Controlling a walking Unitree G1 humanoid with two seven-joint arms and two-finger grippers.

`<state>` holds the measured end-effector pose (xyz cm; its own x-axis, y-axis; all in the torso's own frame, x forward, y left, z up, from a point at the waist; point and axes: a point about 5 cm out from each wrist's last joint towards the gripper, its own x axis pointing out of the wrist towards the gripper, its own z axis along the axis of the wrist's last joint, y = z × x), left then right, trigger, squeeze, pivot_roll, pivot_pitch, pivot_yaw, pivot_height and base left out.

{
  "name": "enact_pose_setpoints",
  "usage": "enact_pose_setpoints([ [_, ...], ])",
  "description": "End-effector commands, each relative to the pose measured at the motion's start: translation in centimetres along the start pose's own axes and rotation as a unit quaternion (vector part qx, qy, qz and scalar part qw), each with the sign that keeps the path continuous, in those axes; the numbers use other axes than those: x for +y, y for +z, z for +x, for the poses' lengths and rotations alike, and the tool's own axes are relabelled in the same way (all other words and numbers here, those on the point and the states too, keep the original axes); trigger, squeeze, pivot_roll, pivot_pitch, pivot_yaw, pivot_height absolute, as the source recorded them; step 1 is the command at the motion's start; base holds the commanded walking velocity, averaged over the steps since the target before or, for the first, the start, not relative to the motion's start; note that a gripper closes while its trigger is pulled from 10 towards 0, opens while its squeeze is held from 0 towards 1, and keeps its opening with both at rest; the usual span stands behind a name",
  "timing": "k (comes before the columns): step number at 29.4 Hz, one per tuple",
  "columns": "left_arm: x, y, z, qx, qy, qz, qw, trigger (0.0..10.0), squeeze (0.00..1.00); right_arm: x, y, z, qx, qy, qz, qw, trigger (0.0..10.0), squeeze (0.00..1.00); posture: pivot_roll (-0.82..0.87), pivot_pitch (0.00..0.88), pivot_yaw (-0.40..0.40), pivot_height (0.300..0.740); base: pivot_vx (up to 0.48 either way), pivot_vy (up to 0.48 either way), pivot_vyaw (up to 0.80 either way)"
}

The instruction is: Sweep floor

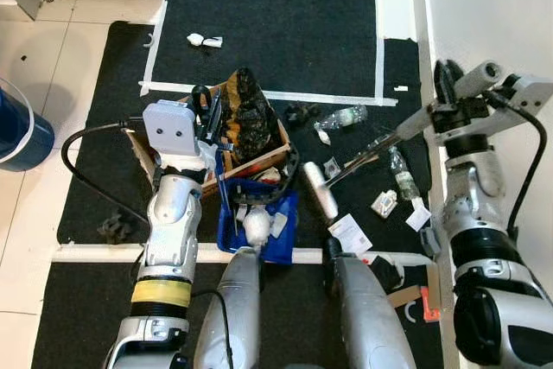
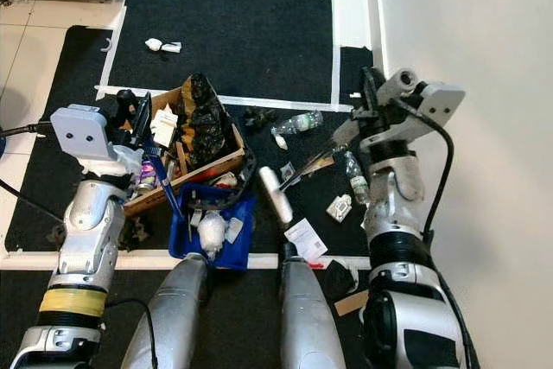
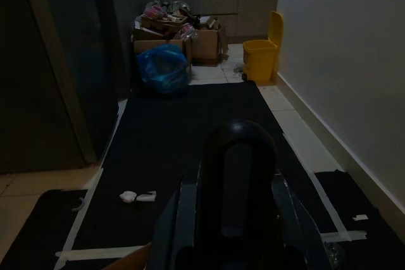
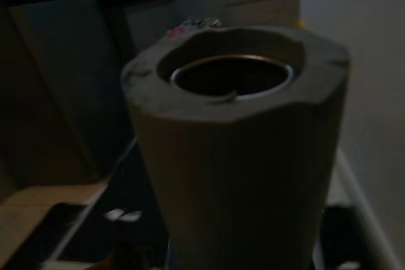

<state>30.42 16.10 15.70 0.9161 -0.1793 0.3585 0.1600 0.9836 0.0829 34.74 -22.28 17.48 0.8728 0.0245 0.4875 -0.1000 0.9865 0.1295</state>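
On the black mat a blue dustpan (image 1: 263, 229) holds white crumpled litter. Its upright blue stem ends in a black loop handle (image 3: 237, 175), and my left gripper (image 1: 206, 111) is shut on that handle. My right gripper (image 1: 447, 99) is shut on the grey broom handle (image 1: 389, 137), whose hollow end (image 4: 237, 131) sits close before the right wrist camera. The handle slants down to the pale brush head (image 1: 318, 189), just right of the dustpan. Loose litter lies around: a plastic bottle (image 1: 341, 117), a second bottle (image 1: 402, 174), a paper sheet (image 1: 350, 232) and a small carton (image 1: 384, 203).
A cardboard box (image 1: 259, 157) with a black bag and rubbish stands behind the dustpan. Crumpled white paper (image 1: 205, 40) lies farther out on the mat. A blue bin (image 1: 19, 131) stands at the left and a white wall (image 1: 492, 15) runs along the right. White tape (image 1: 259, 92) crosses the mat.
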Motion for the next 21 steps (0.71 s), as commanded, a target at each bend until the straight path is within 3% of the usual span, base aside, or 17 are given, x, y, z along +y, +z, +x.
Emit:
enact_pose_setpoints([
  [1,-1.4,-0.6,-0.2,0.004,-0.017,-0.022,1.0,10.0,0.0,-1.5,1.2,0.0,-0.028,-0.034,-0.039,0.998,10.0,0.0,0.18,0.3,-0.045,0.74,0.0,0.0,0.0],
  [3,-1.7,-0.7,-0.1,0.001,-0.018,-0.026,1.0,10.0,0.0,-3.5,2.6,0.3,-0.045,-0.087,-0.095,0.991,10.0,0.0,0.17,0.286,-0.048,0.74,0.0,0.0,0.0],
  [5,-2.0,-0.8,0.2,-0.001,-0.019,-0.029,0.999,10.0,0.0,-4.6,3.5,0.7,-0.052,-0.106,-0.111,0.987,10.0,0.0,0.17,0.271,-0.05,0.74,0.0,0.0,0.0],
  [13,-3.0,-0.3,1.3,-0.023,-0.038,-0.053,0.998,10.0,0.0,-6.2,4.5,0.8,-0.044,-0.138,-0.163,0.976,10.0,0.0,0.16,0.232,-0.056,0.74,0.0,0.0,0.0],
  [21,-3.8,1.0,2.5,-0.056,-0.075,-0.082,0.992,10.0,0.0,-8.0,4.9,0.3,-0.025,-0.183,-0.236,0.954,10.0,0.0,0.16,0.202,-0.058,0.74,0.0,0.0,0.0],
])
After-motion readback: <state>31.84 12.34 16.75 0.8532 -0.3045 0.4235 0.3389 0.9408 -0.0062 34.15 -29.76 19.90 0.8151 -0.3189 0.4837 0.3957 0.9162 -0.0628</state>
